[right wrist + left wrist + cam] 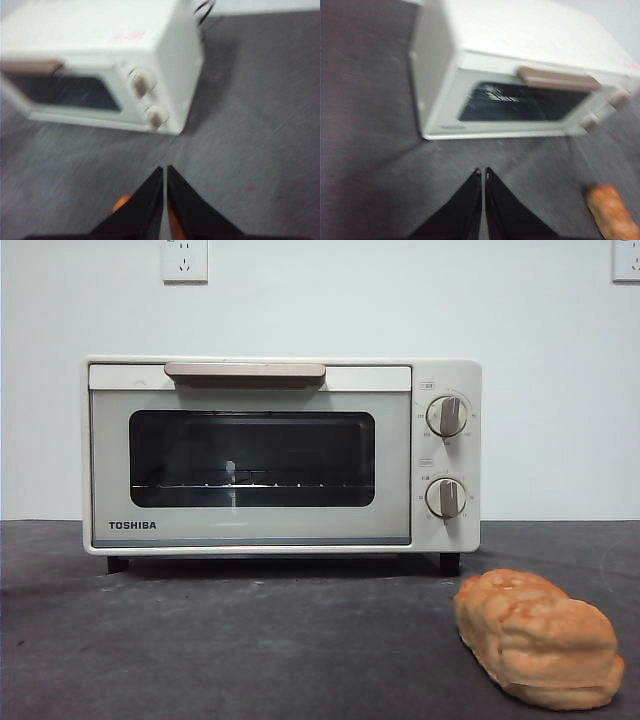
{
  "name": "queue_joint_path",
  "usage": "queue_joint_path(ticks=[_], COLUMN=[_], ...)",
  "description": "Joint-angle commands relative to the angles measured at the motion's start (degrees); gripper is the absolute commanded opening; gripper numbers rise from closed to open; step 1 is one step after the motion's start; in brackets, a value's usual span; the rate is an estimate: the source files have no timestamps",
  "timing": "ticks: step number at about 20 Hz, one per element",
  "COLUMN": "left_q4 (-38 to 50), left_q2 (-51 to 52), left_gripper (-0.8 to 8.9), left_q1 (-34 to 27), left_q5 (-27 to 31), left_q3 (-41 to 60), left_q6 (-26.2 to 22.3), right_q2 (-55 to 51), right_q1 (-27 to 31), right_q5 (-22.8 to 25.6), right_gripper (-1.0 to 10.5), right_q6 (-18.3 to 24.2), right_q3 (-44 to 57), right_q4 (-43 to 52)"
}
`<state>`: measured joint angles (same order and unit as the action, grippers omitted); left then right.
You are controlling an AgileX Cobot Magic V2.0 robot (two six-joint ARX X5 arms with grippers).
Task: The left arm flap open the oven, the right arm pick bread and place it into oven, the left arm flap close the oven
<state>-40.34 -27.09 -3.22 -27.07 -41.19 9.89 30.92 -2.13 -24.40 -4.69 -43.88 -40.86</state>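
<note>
The cream-white TOSHIBA oven (pixel 270 455) stands at the back of the dark table with its glass door closed and its beige bar handle (pixel 245 370) up at the top. The bread (pixel 538 638), a lumpy golden-brown loaf, lies on the table in front of the oven's right end. Neither arm shows in the front view. My left gripper (pixel 484 172) is shut and empty, hanging above the table in front of the oven (pixel 520 75), with the bread (pixel 612 212) off to one side. My right gripper (pixel 165 171) is shut and empty above the bread (pixel 121 202), whose orange crust peeks out beside the jaws.
Two round knobs (pixel 446 416) sit on the oven's right panel. A black cable (pixel 202 10) runs behind the oven. Wall sockets (pixel 184 258) are on the white wall behind. The dark grey tabletop (pixel 250 640) stretches in front of the oven.
</note>
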Motion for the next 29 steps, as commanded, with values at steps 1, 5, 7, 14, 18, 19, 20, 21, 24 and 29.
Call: queue_joint_path(ticks=[1,5,7,14,18,19,20,21,24,29], left_q4=[-2.5,-7.2,-9.2,-11.5,-11.5,-11.5,-11.5,-11.5,-11.4,-11.3], left_q2=[-2.4,-4.6,-5.0,-5.1,-5.1,-5.1,-5.1,-5.1,-5.1,-5.1], left_gripper=[0.17,0.17,0.17,0.17,0.17,0.17,0.17,0.17,0.17,0.17], left_q1=[0.5,1.8,2.5,3.2,3.2,3.2,3.2,3.2,3.2,3.2], left_q5=[-3.4,-4.4,-4.7,-4.7,-4.7,-4.7,-4.7,-4.7,-4.7,-4.7], left_q3=[-3.0,-5.3,-5.9,-6.0,-6.0,-6.0,-6.0,-6.0,-6.0,-6.0], left_q6=[-4.9,-7.8,-8.7,-9.2,-9.2,-9.2,-9.2,-9.2,-9.2,-9.2], right_q2=[3.4,6.4,7.0,7.2,7.2,7.2,7.2,7.2,7.6,9.0], right_q1=[-0.3,-1.8,-2.7,-3.8,-3.8,-4.0,-4.2,-4.6,-6.7,-12.3], right_q5=[-3.5,-5.0,-5.2,-5.2,-5.2,-5.2,-5.2,-5.2,-5.1,-2.1], right_gripper=[0.1,0.1,0.1,0.6,4.7,4.7,4.7,4.7,4.6,4.6], right_q6=[5.1,7.4,8.0,8.1,5.2,4.9,4.3,3.3,0.4,-5.1], right_q3=[-3.3,-5.6,-5.7,-5.7,-5.7,-5.7,-5.7,-5.7,-5.7,-0.9], right_q4=[-4.0,-9.3,-10.6,-11.1,-11.0,-11.0,-11.0,-11.1,-11.6,-10.7])
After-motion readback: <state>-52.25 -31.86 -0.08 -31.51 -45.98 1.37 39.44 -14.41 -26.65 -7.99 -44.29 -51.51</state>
